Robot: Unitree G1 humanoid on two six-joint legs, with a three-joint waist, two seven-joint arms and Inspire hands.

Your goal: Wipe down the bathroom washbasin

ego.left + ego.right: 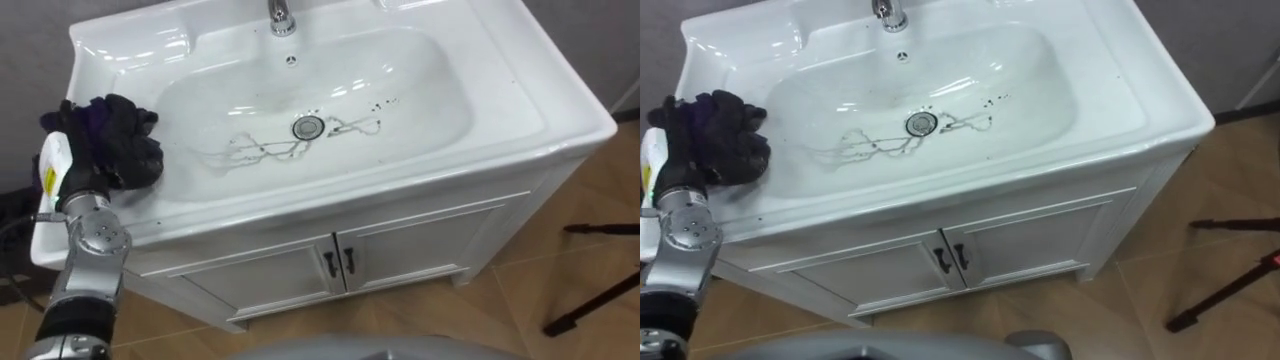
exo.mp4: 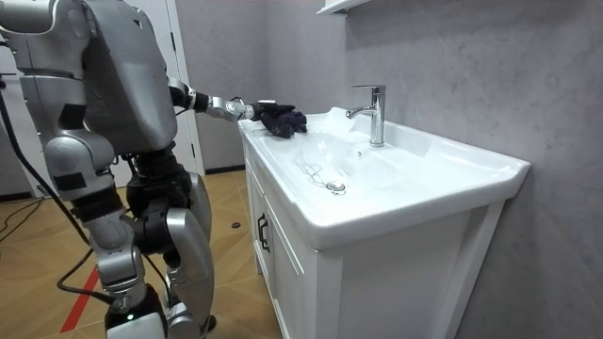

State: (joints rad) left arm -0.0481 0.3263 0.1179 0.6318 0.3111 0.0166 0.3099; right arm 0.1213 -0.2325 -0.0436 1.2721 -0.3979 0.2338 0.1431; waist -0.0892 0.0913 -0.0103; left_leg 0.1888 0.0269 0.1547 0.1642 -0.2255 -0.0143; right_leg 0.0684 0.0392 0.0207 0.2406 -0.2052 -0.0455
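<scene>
A white basin [image 1: 420,120] tops a white cabinet, with dark smears [image 1: 258,148] running across its bottom beside the drain [image 1: 308,127]. A crumpled dark purple-black cloth [image 1: 128,148] lies on the basin's left rim, just outside the bowl. My left hand [image 1: 72,135] comes in from the lower left and sits on the cloth with its fingers stretched out nearly straight over it. From the room view, the robot stands at the basin's front corner, with its left arm stretched out to the cloth [image 2: 283,121].
A chrome faucet [image 1: 281,17] stands at the back of the basin. Two cabinet doors [image 1: 400,250] with dark handles are below. Black stand legs [image 1: 600,290] lie on the wooden floor at the right. A grey wall is behind.
</scene>
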